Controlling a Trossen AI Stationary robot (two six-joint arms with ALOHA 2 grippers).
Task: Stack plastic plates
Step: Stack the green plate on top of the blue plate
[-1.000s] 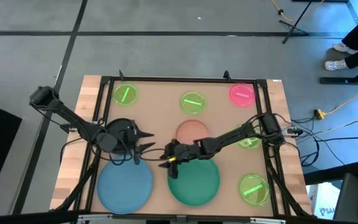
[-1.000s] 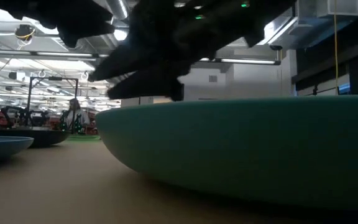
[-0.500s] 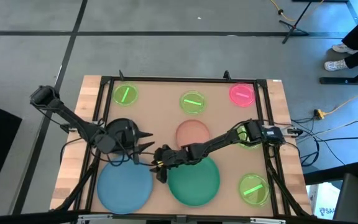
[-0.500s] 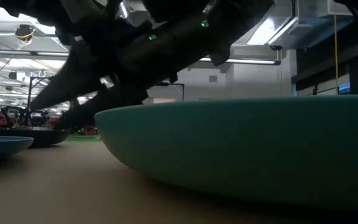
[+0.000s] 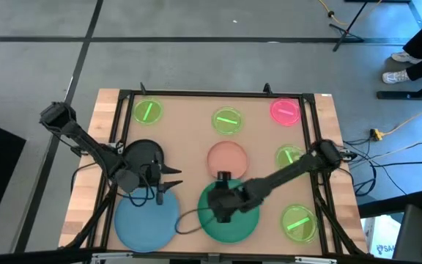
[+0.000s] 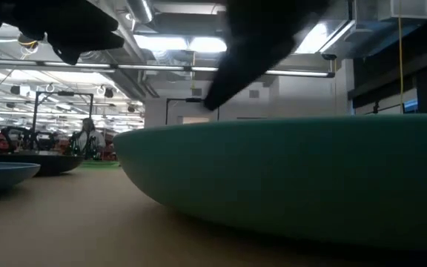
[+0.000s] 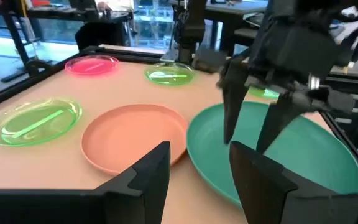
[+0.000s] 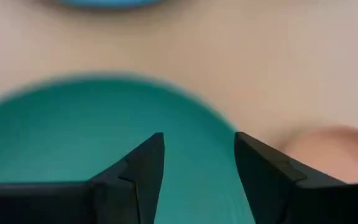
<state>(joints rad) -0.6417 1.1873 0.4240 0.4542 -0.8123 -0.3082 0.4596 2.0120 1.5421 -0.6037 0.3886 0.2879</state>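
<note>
Two grippers work over the near half of the table [image 5: 189, 158]. Nearest us, we see the large green plate [image 5: 229, 213] lying flat at the table's front edge, with the right gripper [image 5: 218, 207] poised above its left part; in the right wrist view its fingers [image 8: 143, 169] stand apart with only the green plate's [image 8: 73, 134] surface showing between them, gripping nothing. From the left wrist view, the same gripper [image 7: 253, 134] points its tips down onto the green plate's [image 7: 303, 155] inner face; we cannot tell whether they touch it. Just beside, to the left, lies the large blue plate [image 5: 146, 222], and the left gripper [image 5: 168, 178] hovers over its far edge, its fingers [image 7: 148, 174] partly open and empty. Behind the green plate we find the salmon-pink plate [image 5: 227, 158], its rim near the green one's. Farther right rest two small neon-green plates [image 5: 297, 222] [image 5: 289, 157]. Along the far edge sit two more neon-green plates [image 5: 148, 111] [image 5: 226, 120] and the hot-pink plate [image 5: 285, 110], all well apart.
</note>
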